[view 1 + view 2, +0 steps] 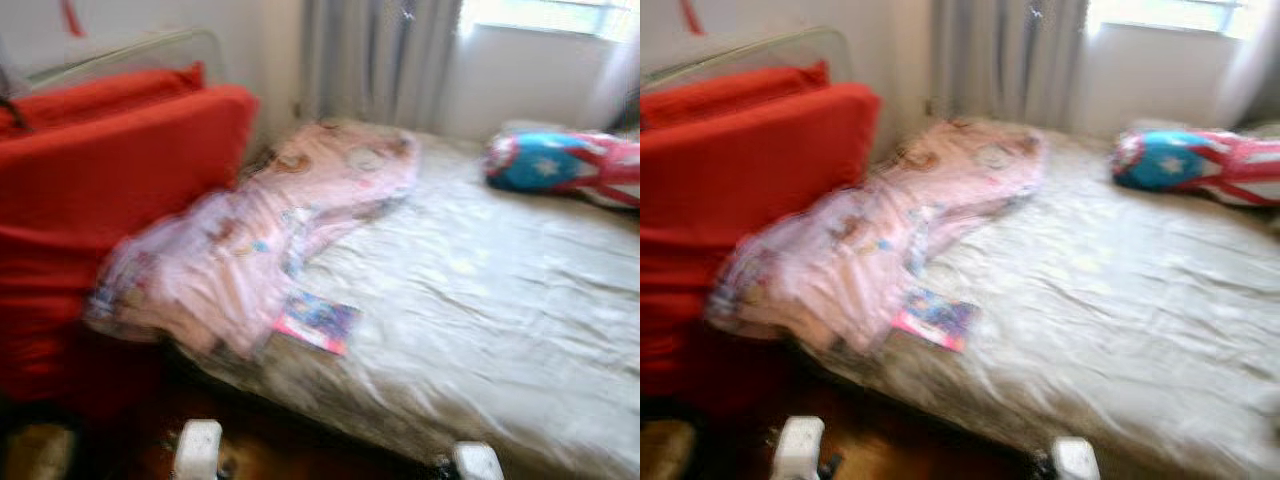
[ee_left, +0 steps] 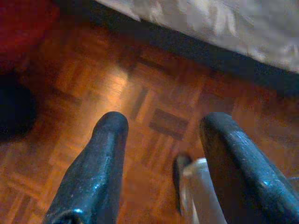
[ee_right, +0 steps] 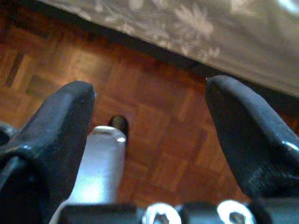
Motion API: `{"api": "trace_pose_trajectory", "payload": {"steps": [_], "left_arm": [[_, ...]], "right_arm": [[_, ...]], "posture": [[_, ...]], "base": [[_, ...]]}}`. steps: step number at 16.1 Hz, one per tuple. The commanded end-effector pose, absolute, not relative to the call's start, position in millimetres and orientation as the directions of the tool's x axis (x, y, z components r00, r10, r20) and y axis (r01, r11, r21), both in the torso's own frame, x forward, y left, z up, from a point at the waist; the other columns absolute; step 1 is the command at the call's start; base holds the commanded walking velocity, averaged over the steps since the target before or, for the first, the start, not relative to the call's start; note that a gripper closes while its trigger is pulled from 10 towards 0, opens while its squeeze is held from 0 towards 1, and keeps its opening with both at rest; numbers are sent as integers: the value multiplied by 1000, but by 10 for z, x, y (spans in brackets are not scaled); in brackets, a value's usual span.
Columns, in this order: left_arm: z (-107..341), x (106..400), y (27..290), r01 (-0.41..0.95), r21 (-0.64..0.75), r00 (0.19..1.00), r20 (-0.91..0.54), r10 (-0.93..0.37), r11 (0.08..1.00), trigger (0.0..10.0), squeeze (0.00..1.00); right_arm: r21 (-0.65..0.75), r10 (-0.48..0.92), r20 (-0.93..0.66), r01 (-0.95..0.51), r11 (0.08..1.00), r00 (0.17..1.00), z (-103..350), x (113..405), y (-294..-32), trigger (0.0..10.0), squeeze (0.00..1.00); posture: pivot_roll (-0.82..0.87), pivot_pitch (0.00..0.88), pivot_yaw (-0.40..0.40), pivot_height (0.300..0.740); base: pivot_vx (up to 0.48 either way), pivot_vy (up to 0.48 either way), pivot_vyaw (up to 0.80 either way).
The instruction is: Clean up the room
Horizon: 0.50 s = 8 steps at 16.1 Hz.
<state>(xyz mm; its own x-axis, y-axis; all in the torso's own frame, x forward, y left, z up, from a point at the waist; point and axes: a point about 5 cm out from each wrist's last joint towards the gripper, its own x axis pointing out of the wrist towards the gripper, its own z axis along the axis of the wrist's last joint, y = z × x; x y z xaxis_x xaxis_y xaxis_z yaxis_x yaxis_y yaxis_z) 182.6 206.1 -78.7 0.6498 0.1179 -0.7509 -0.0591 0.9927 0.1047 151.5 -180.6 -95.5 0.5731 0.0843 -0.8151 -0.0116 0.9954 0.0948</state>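
Both grippers hang low over wooden parquet floor [image 2: 140, 93] at the bed's edge, fingers spread and empty.

Left gripper [image 2: 161, 140] and right gripper [image 3: 149, 121] each point down at bare floor, holding nothing, beside the mattress in its pale floral sheet [image 1: 480, 300]. On the bed ahead, a crumpled pink printed blanket [image 1: 270, 230] sprawls, its long axis running from the near left corner, against a red padded chair [image 1: 110, 180], up and away toward the grey curtains [image 1: 380, 55]. A small colourful booklet [image 1: 318, 322] lies touching its near end. Judging by position, the left arm is nearer. A blue, red and white cushion [image 1: 570, 165] sits far right.
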Motion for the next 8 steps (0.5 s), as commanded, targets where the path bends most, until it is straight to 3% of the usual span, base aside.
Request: {"api": "trace_pose_trajectory", "payload": {"steps": [1,2,8], "left_arm": [[-761,1905,1983,-43,88,665,-741,94,995,10000,0],[-762,1904,1981,-41,88,665,-741,93,995,10000,0],[-778,1880,1965,-23,90,657,-749,83,996,10000,0]], "right_arm": [[74,61,-828,2,997,557,-969,1458,-1893,10000,0],[74,60,-828,2,997,557,-970,1458,-1892,10000,0],[76,55,-818,13,997,572,-964,1464,-1884,10000,0]], "posture": [[60,0,-33,731],[58,0,-32,731],[53,0,-26,731]], "base": [[0,-326,-738],[0,-330,-738],[0,-329,0]]}}
